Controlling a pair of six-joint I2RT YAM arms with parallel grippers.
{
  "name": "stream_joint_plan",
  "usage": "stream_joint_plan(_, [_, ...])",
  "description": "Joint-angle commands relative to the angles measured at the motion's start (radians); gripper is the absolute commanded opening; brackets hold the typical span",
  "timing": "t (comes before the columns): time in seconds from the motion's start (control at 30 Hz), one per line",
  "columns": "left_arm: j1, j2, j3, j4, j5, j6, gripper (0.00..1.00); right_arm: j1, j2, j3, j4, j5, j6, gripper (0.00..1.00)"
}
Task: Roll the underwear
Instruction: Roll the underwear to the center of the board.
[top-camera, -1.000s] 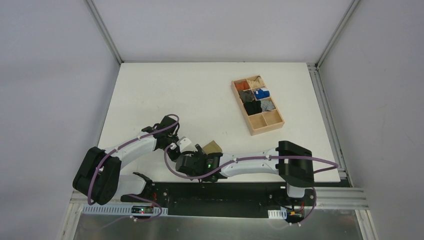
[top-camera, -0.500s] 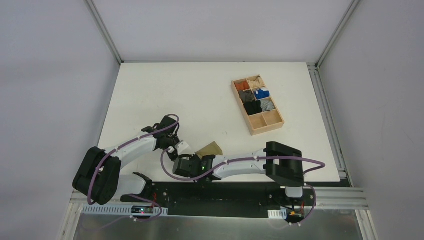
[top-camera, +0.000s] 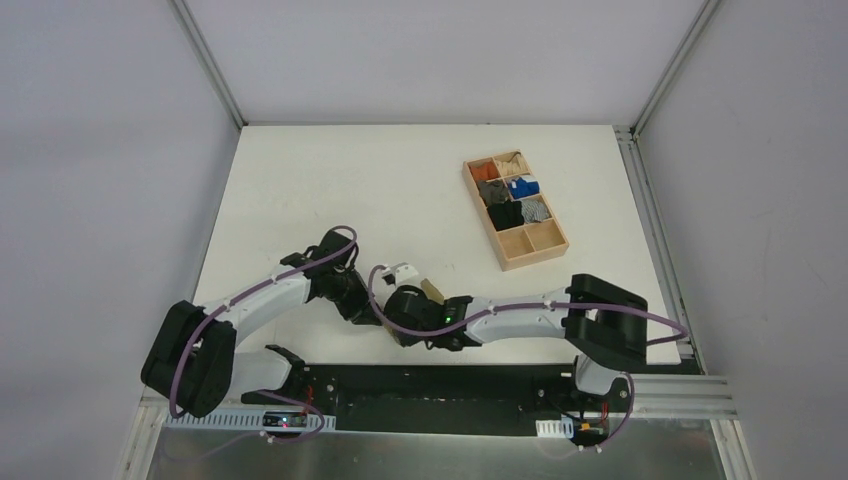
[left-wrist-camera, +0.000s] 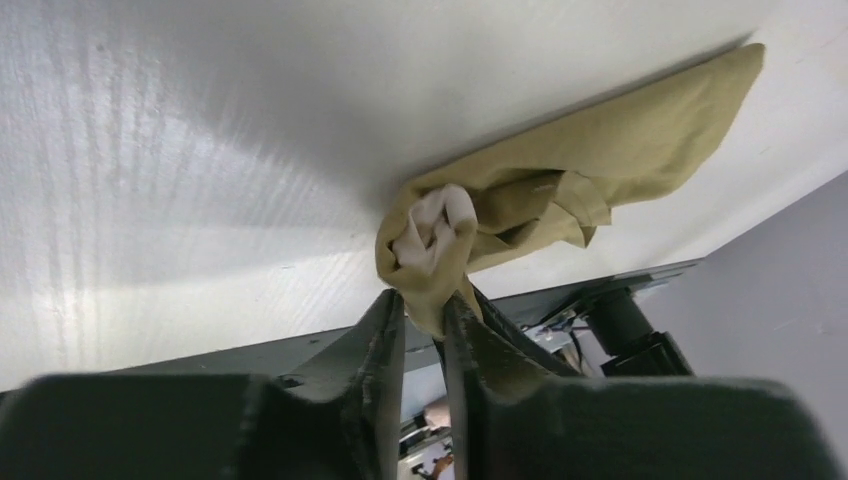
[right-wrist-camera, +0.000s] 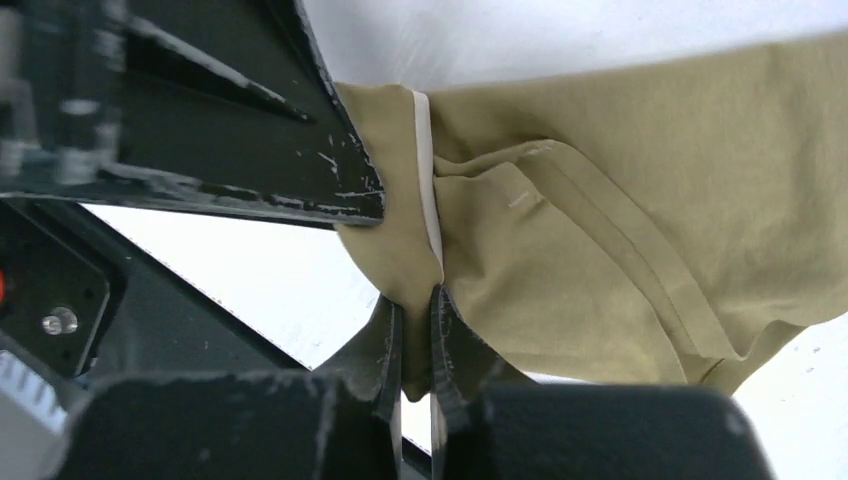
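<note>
- Left gripper (left-wrist-camera: 424, 318) — jaws opening around the bunched end of the underwear (left-wrist-camera: 610, 160).
- Right gripper (right-wrist-camera: 415, 335) — clamped tight on a fold of it.
- Both sit low at the table's (top-camera: 400, 180) near edge.

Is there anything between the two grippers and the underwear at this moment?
Nothing visible stands between them. The left gripper has its jaws opening around the bunched end, and the right gripper has its jaws closed directly on a fold of the underwear.

The underwear (left-wrist-camera: 620, 150) is olive-khaki — waistband (left-wrist-camera: 435, 225) cream-white.
</note>
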Motion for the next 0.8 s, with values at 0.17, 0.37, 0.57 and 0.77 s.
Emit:
stream_joint_plan(0.17, [-0.005,-0.067,0.063,-0.061,-0.017,-0.009,0.47,-0.118,-0.102,-0.230,0.272,-0.262,0.155,0.00])
stream_joint_plan(0.37, [-0.005,-0.081,0.051,-0.059,-0.004,-0.005,0.58,-0.205,-0.113,-0.335,0.422,-0.436,0.215,0.00])
stream_joint_plan(0.57, [-0.005,-0.067,0.007,0.013,0.023,0.004,0.58,-0.308,-0.065,-0.428,0.617,-0.609,0.293,0.00])
stream_joint_plan(0.77, [-0.007,-0.029,-0.035,0.167,0.083,0.022,0.56,-0.388,0.025,-0.537,0.924,-0.746,0.439,0.00])
